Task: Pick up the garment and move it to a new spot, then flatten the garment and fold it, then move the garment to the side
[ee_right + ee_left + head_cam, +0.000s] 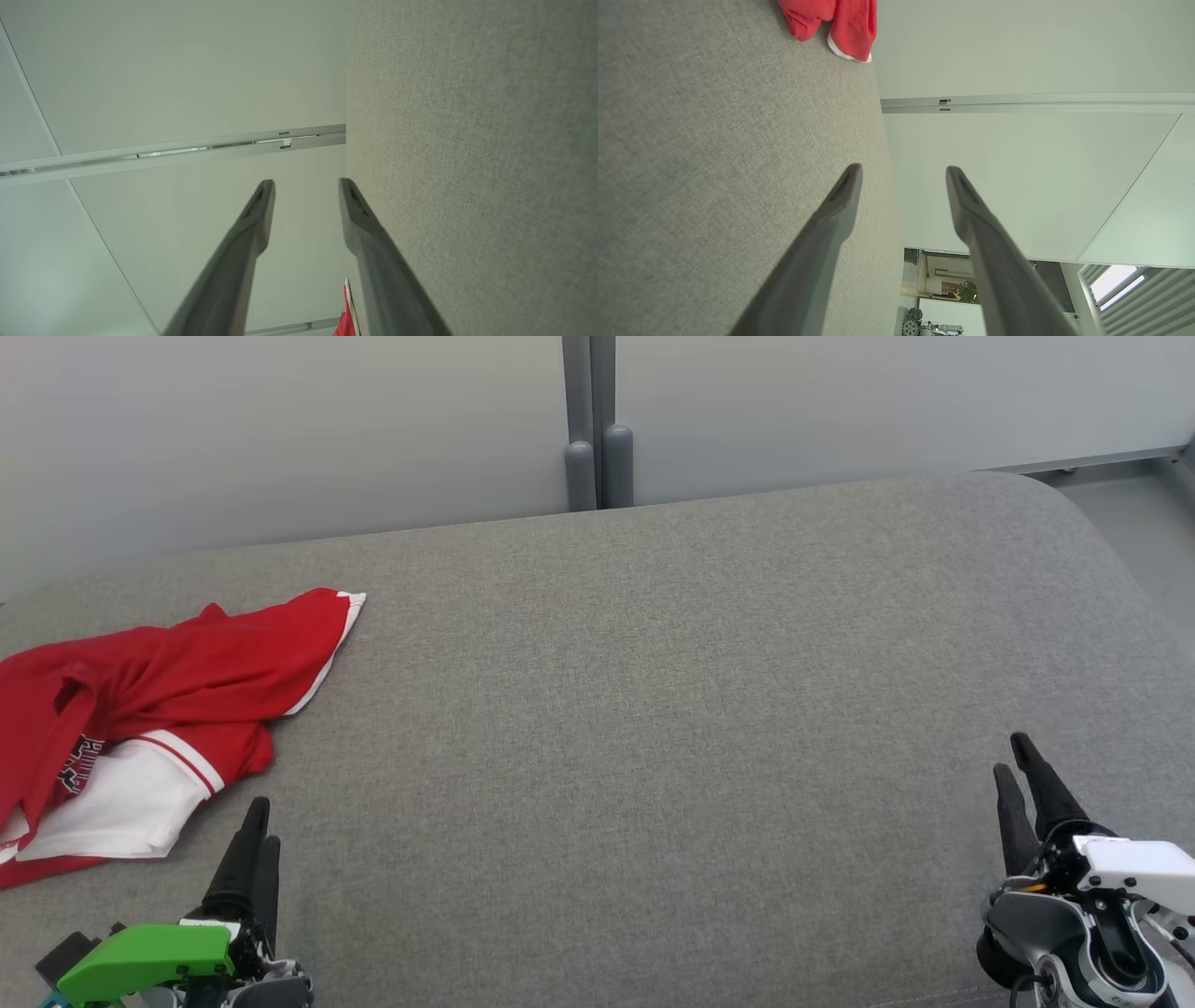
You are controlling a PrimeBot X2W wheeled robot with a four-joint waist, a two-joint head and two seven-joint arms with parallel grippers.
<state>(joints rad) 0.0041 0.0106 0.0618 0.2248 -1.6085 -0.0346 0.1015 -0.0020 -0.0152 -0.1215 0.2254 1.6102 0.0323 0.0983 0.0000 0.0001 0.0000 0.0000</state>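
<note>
A: Garment [187, 672] lies on what?
B: Grey cushion [653, 709], broad, its far right corner rounded. Garment is red and white, crumpled at the cushion's left edge, toward the front.
A: Left gripper [262, 823]?
B: Front-left corner, just beside the garment, not touching it. Fingers parted, nothing between them.
A: Right gripper [1011, 754]?
B: Front-right corner, well apart from the garment. Fingers parted, a narrower gap, holding nothing.

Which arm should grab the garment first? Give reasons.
Left. The left end effector sits open right beside the crumpled red garment; the right end effector is far across the grey cushion.
</note>
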